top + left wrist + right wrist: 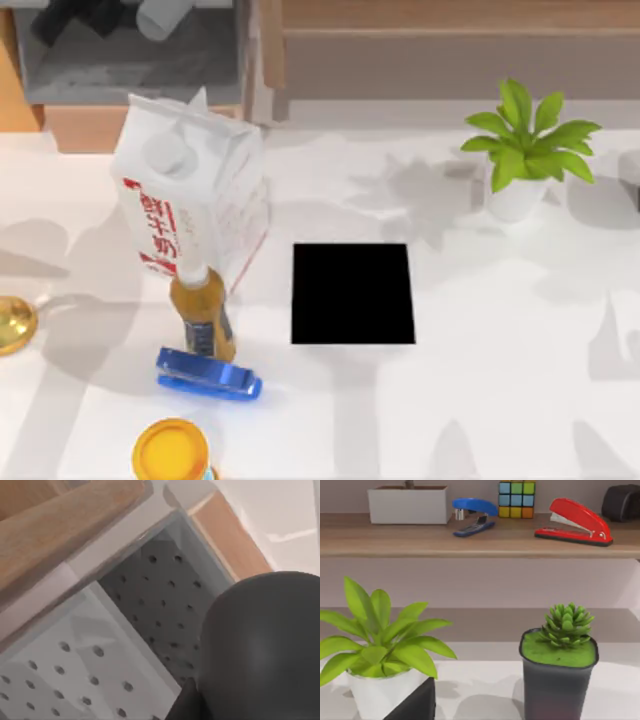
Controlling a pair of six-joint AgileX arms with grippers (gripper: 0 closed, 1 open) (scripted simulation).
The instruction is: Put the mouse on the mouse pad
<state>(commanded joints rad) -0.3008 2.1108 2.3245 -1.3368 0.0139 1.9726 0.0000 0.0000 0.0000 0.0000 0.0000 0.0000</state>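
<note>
**Mouse up close at left wrist camera, pad bare**

You see one mouse [260, 650]: smooth, rounded, dark grey, matte. It sits close to the left wrist camera, above a perforated grey tray [165, 610]. One mouse pad [353, 293] lies flat, black and nearly square at the table's centre, with nothing on it.

Table count:
- one milk carton [190, 190]
- one amber bottle [203, 310]
- one blue stapler [208, 374]
- one leafy plant [525, 140]

For the left gripper and the right gripper, you cannot tell whether they are apart or together.
</note>
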